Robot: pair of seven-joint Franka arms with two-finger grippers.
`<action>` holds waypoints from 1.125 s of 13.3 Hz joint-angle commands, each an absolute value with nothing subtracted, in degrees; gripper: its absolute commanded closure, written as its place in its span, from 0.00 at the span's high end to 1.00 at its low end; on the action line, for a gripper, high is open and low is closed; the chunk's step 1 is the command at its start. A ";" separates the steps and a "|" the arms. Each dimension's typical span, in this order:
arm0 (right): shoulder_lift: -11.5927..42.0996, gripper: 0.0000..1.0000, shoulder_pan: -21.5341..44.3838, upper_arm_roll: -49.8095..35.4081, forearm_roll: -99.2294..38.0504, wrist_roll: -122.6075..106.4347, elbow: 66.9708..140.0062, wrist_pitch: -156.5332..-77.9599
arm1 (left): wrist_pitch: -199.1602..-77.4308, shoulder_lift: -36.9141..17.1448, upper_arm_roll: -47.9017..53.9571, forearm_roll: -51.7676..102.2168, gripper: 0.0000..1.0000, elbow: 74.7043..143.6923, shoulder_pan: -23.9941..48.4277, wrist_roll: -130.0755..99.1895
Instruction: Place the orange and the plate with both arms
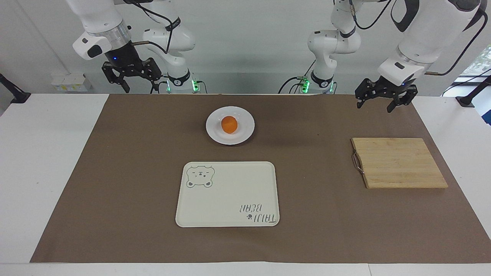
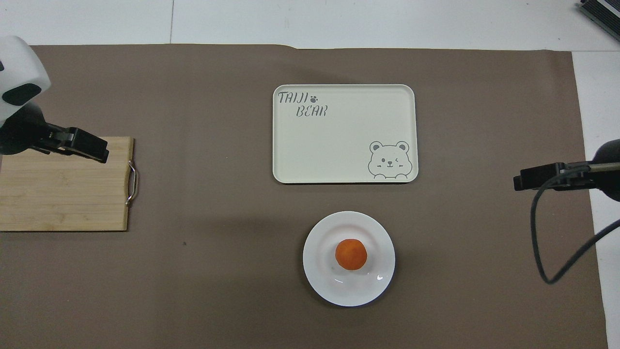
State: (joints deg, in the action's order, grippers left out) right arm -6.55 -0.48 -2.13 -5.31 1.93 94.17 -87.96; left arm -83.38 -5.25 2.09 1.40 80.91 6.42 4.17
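The orange (image 1: 229,125) (image 2: 351,254) lies in the middle of the white plate (image 1: 246,128) (image 2: 323,274), which stands on the brown mat on the robots' side of the cream tray. My left gripper (image 1: 375,106) (image 2: 92,148) hangs open and empty in the air over the left arm's end of the mat, by the cutting board and well apart from the plate. Over the right arm's end of the mat my right gripper (image 1: 134,84) (image 2: 520,180) waits raised, open, with nothing in it.
A cream tray (image 1: 230,184) (image 2: 339,145) with a bear drawing lies mid-table, farther from the robots than the plate. A wooden cutting board (image 1: 399,163) (image 2: 63,194) with a metal handle lies toward the left arm's end. The brown mat (image 1: 115,172) covers most of the table.
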 commanded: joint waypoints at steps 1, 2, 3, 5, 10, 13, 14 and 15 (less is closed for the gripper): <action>-6.94 1.00 -1.32 -2.46 -6.42 2.99 94.04 -87.89 | -81.65 -3.44 2.73 1.84 1.00 81.37 5.54 1.86; -6.94 1.00 -1.32 -2.46 -6.42 2.99 94.04 -87.89 | -81.91 -2.91 2.72 1.85 1.00 82.00 5.10 1.67; -6.94 1.00 -1.32 -2.46 -6.42 2.99 94.04 -87.89 | -82.00 -2.81 2.81 1.85 1.00 82.09 5.01 1.67; -6.94 1.00 -1.32 -2.46 -6.50 2.99 94.04 -87.89 | -81.74 -2.81 2.90 1.76 1.00 81.91 5.01 1.93; -6.94 1.00 -1.32 -2.46 -6.50 2.99 94.04 -87.89 | -81.83 -2.81 2.90 1.49 1.00 81.91 4.31 2.02; -6.94 1.00 -1.32 -2.46 -6.42 2.99 94.04 -87.80 | -81.83 -2.81 2.90 1.49 1.00 82.00 4.31 2.02; -6.94 1.00 -1.32 -2.46 -6.42 2.99 94.04 -87.89 | -81.83 -2.81 2.90 1.49 1.00 82.00 4.31 2.02; -6.94 1.00 -1.32 -2.46 -6.42 2.99 94.04 -87.89 | -81.83 -2.81 2.90 1.49 1.00 82.00 4.31 2.02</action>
